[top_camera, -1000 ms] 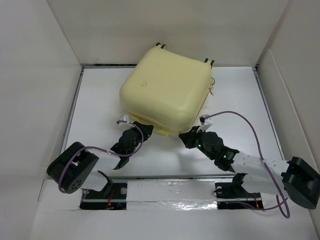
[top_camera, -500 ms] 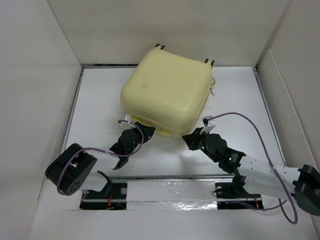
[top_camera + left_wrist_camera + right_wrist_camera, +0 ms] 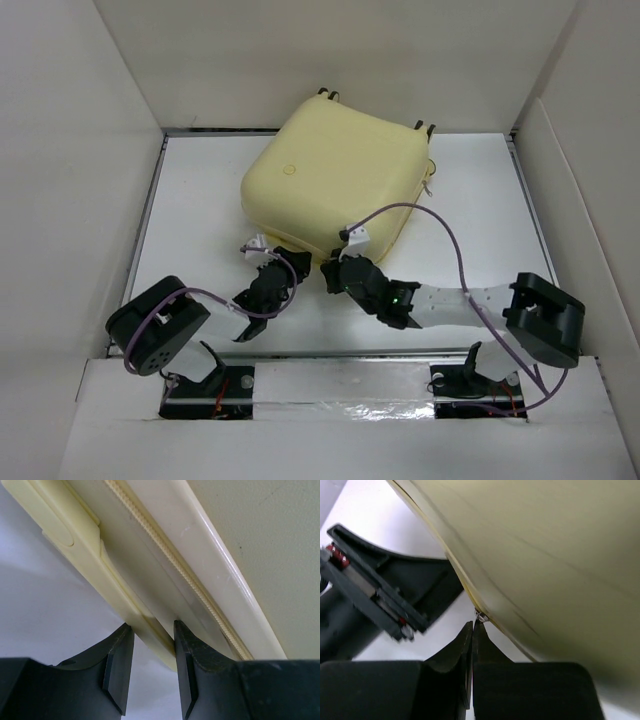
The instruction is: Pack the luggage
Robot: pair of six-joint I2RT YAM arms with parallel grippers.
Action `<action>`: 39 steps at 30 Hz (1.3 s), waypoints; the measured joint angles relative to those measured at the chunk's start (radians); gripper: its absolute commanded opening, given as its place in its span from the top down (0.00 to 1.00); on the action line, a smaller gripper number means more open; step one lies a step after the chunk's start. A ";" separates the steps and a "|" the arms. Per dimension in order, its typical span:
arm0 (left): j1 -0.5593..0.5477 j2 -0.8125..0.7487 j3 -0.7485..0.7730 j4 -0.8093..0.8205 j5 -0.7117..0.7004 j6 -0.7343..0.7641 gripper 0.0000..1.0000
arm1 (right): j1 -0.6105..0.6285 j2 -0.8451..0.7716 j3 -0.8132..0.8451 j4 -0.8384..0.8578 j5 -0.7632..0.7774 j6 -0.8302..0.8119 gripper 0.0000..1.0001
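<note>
The luggage [image 3: 335,170] is a pale yellow hard-shell suitcase, lying closed and flat at the back middle of the white table. Black wheels [image 3: 327,94] show at its far edge. My left gripper [image 3: 283,263] is at its near edge. In the left wrist view the left gripper [image 3: 150,627] has a finger on each side of the suitcase's pale yellow handle [image 3: 90,545], gripping its end. The zipper [image 3: 165,555] runs above it. My right gripper [image 3: 335,272] is beside the left one. In the right wrist view the right gripper [image 3: 473,625] is shut on a small metal zipper pull [image 3: 480,616] at the seam.
White walls [image 3: 80,150] enclose the table on three sides. Purple cables [image 3: 450,235] loop over both arms. The left arm's wrist [image 3: 385,600] lies close to the right gripper's left. A foil-taped strip [image 3: 340,385] runs along the near edge.
My right gripper has slid left along the suitcase's near edge, from the near right corner to beside the left gripper. The suitcase has shifted slightly to the right. The left gripper stays at the handle.
</note>
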 measured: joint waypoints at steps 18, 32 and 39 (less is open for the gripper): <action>-0.213 -0.002 0.065 -0.076 0.017 -0.018 0.62 | -0.182 -0.359 -0.255 0.014 -0.205 -0.050 1.00; -0.384 -0.777 0.112 -0.609 -0.051 0.121 0.48 | -0.468 -0.912 -0.353 -0.257 -0.448 -0.058 1.00; -0.172 -1.074 0.114 -0.925 -0.219 0.116 0.54 | -0.335 -0.876 -0.383 -0.337 -0.406 -0.041 0.58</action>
